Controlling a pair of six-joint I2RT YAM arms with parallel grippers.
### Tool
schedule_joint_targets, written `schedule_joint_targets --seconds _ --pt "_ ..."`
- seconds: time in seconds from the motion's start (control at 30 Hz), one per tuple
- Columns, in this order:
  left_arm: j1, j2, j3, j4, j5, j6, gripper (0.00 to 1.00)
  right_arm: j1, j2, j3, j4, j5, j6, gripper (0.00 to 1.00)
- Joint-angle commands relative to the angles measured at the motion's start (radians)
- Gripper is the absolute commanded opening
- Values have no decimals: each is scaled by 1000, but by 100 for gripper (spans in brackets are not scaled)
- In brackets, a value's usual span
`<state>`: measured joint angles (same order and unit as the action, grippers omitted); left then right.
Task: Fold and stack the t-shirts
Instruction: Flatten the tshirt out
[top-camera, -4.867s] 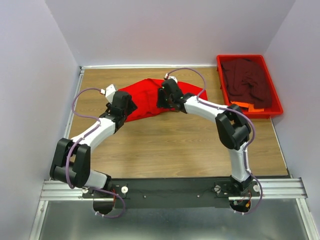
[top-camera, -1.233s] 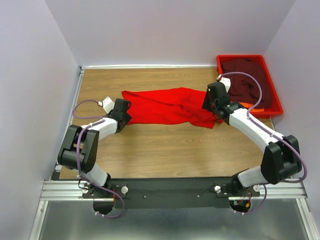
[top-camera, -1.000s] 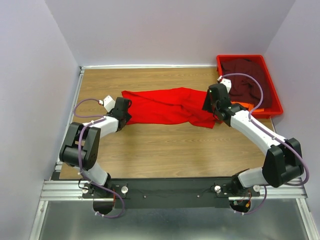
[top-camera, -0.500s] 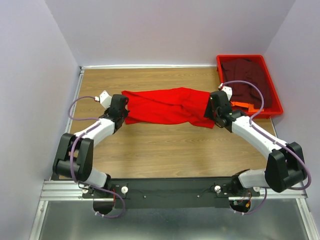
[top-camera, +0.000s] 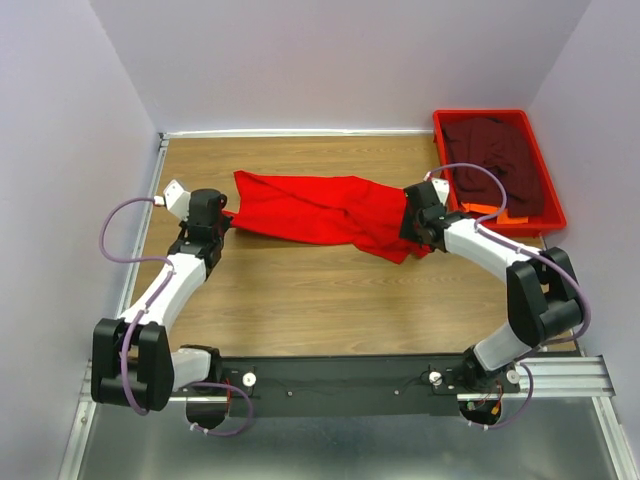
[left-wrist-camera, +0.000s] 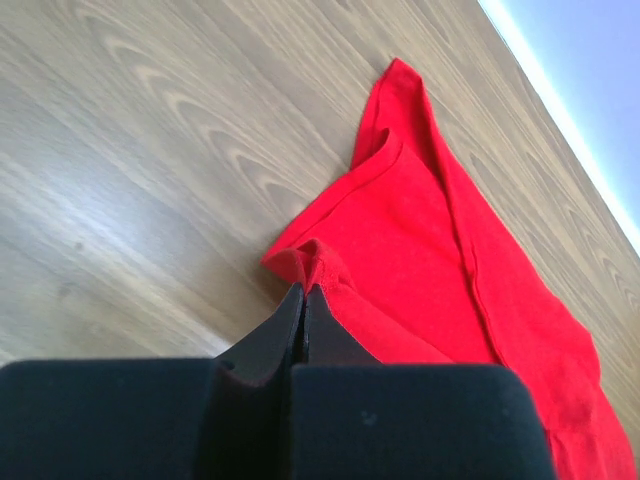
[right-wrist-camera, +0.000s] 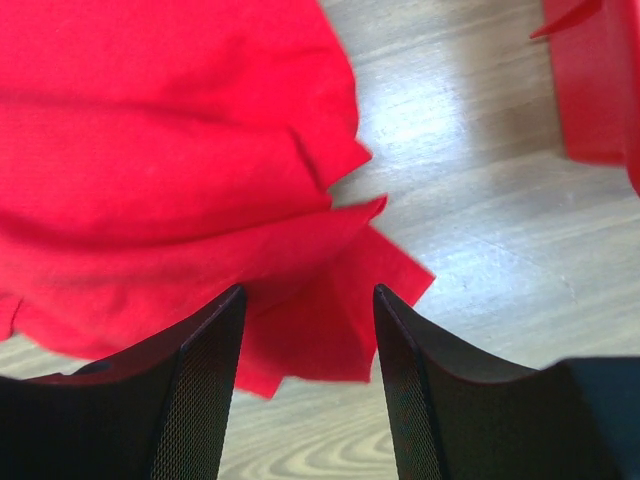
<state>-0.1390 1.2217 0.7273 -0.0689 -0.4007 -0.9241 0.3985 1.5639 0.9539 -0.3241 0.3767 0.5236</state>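
The left gripper is pressed fully together and pinches a small bunched fold at the near left corner of the red t-shirt. In the left wrist view the cloth puckers right at the black fingertips, and the hemmed edge runs away from the pinch toward the far edge of the table.

The right gripper stands spread, its two dark, finely ribbed fingers on either side of a pointed flap at the shirt's right end. Whether they touch the cloth is hard to tell from this angle; nothing is clamped between them.

The red t-shirt is soft, plain knit, bright in colour. It lies in a long, wrinkled band across the far half of the table, drawn out from the left gripper near the left edge to the right gripper near the right edge, with loose overlapping folds at the right end.

The maroon t-shirt is a dark, crumpled heap inside the rigid red plastic tray, which sits at the far right corner of the table. The tabletop is smooth, pale wood grain.
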Motion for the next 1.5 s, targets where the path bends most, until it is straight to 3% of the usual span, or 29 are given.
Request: schedule_joint_targets --seconds 0.0,0.47,0.6,0.67,0.7,0.73,0.77,1.0,1.13,1.27,1.3,1.4,1.47 --pt "36 -37 -28 -25 -4 47 0 -4 39 39 57 10 26 61" --pt "45 -27 -58 4 60 60 0 -3 105 37 181 -85 99 60" --pt "45 -18 -58 8 69 62 0 -3 131 36 206 -79 108 49" --pt "45 -16 -57 11 72 62 0 -3 140 42 209 -75 107 31" --pt "45 -16 -58 11 74 65 0 -3 140 58 207 -64 105 13" --pt "45 -16 -57 11 76 67 0 -4 139 68 207 -58 101 6" --pt "45 -17 -57 11 76 68 0 -3 134 97 207 -41 90 0" --pt "45 -5 -37 1 91 85 0 -18 215 380 189 77 -37 0" --pt "45 -5 -20 -14 97 102 0 -65 416 715 191 123 -131 0" --pt "47 -11 -8 -22 111 122 0 -133 572 923 189 65 -171 0" --pt "47 -11 -3 -22 114 129 0 -150 591 992 188 50 -183 12" --pt "47 -8 -3 -20 122 137 0 -161 619 1059 160 21 -214 62" --pt "47 -5 -3 -20 131 140 0 -159 558 987 152 2 -206 67"
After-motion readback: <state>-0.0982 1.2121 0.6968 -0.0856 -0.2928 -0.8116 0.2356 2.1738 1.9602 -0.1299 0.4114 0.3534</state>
